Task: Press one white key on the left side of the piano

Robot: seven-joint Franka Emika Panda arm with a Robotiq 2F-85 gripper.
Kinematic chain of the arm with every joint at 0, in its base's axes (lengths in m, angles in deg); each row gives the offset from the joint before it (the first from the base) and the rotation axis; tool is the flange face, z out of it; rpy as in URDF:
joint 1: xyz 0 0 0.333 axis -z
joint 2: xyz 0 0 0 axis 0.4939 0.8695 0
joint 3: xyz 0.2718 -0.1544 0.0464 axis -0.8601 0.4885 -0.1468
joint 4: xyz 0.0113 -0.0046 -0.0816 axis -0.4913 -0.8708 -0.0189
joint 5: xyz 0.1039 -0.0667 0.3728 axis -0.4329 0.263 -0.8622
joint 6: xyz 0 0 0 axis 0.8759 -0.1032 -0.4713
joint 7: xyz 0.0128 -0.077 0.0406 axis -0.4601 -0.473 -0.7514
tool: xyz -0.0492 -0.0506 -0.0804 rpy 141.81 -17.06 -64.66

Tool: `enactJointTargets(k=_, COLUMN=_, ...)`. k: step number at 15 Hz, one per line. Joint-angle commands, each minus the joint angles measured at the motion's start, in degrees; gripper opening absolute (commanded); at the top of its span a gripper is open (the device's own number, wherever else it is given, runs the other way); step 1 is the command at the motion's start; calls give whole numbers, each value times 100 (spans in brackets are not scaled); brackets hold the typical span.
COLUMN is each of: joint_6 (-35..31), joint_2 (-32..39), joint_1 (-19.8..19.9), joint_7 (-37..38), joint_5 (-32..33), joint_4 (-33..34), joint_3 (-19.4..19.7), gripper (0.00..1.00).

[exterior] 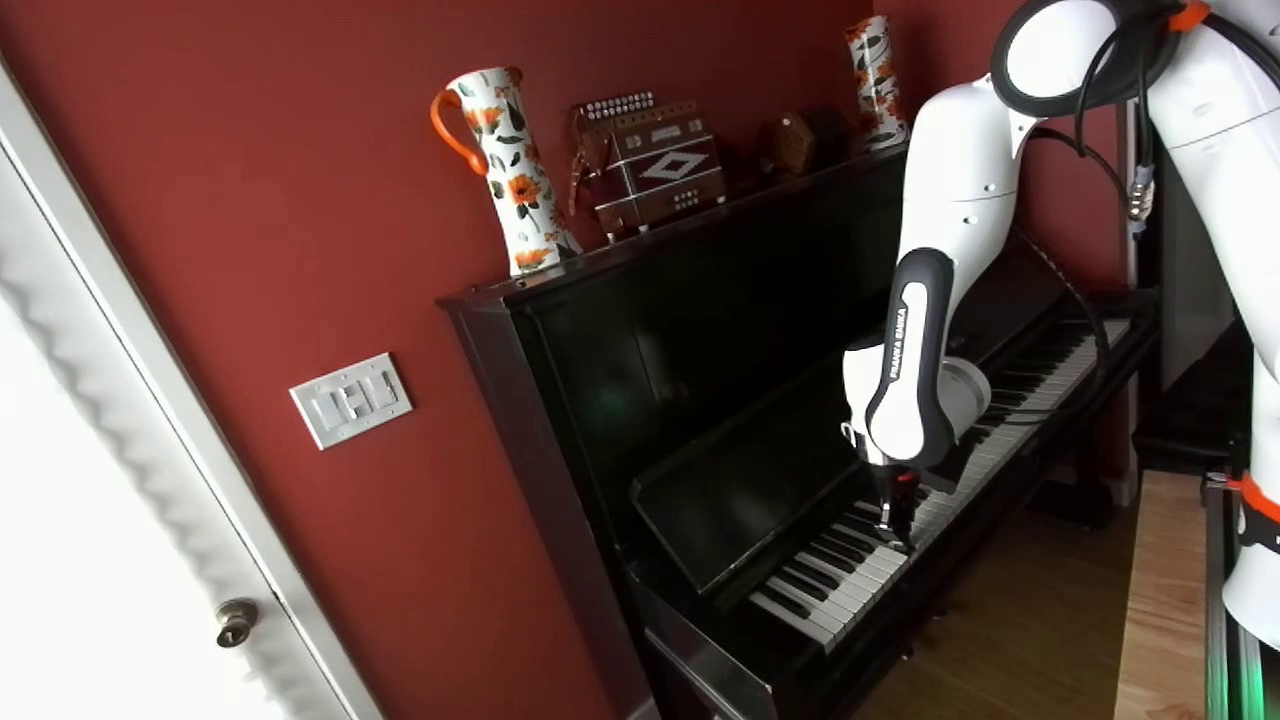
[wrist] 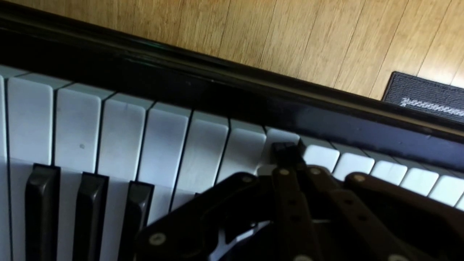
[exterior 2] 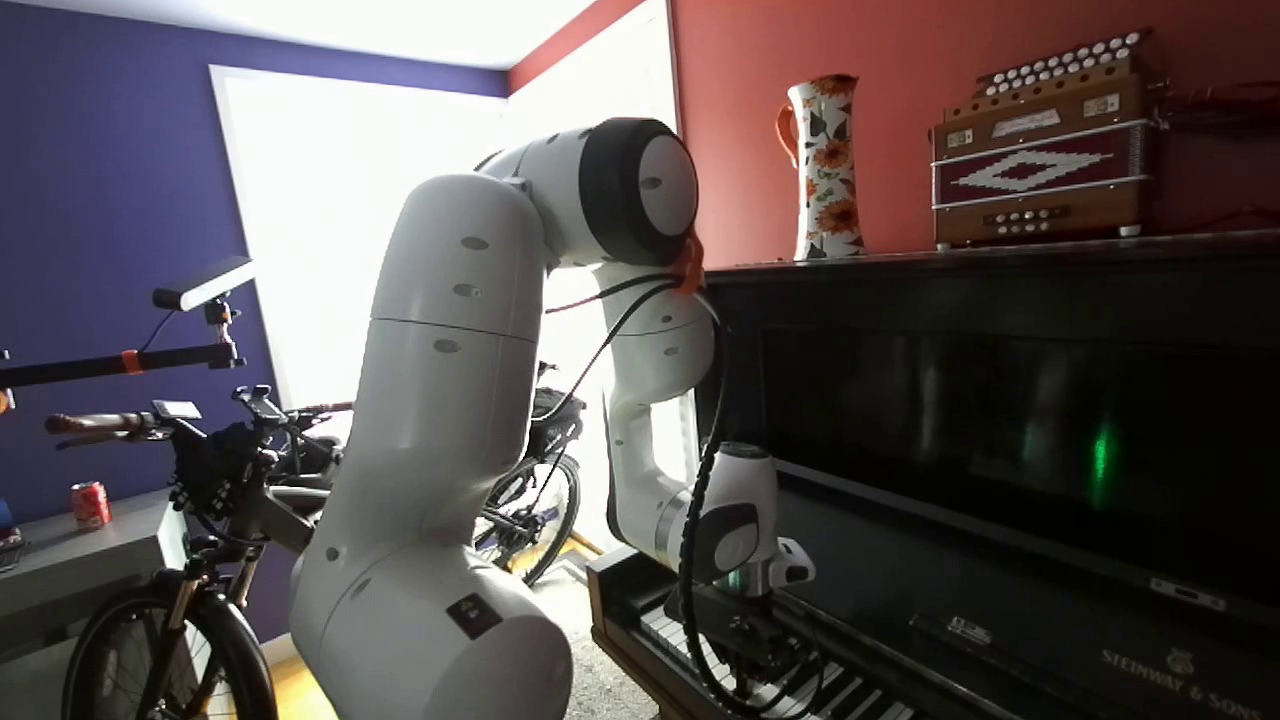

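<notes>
Black fingers (wrist: pixel 286 154), pressed together and holding nothing, appear to touch one white key (wrist: pixel 282 135) toward the left end of the upright piano (exterior: pixel 700 350), which stands beyond the left edge of the wooden counter (exterior: pixel 1165 590) as shown in an exterior view. The reach looks done; the key seems to sit low, suggesting the press is under way or made. Only release and lifting clear appear to remain.

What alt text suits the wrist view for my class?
A closed black gripper reaches over the front end of one white piano key; whether it is pressed is unclear. More white keys flank it, with black keys lower left and wooden floor at top.
</notes>
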Motion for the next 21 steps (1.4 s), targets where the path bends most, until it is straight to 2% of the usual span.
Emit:
enactJointTargets(k=1, joint_6=-155, joint_2=270, joint_1=108, joint_7=178, joint_5=130, joint_4=69, joint_3=-100, gripper=0)
enactJointTargets(k=21, joint_6=114, joint_2=-462, joint_1=67, joint_7=366, joint_5=341, joint_4=-191, joint_3=-2, gripper=0)
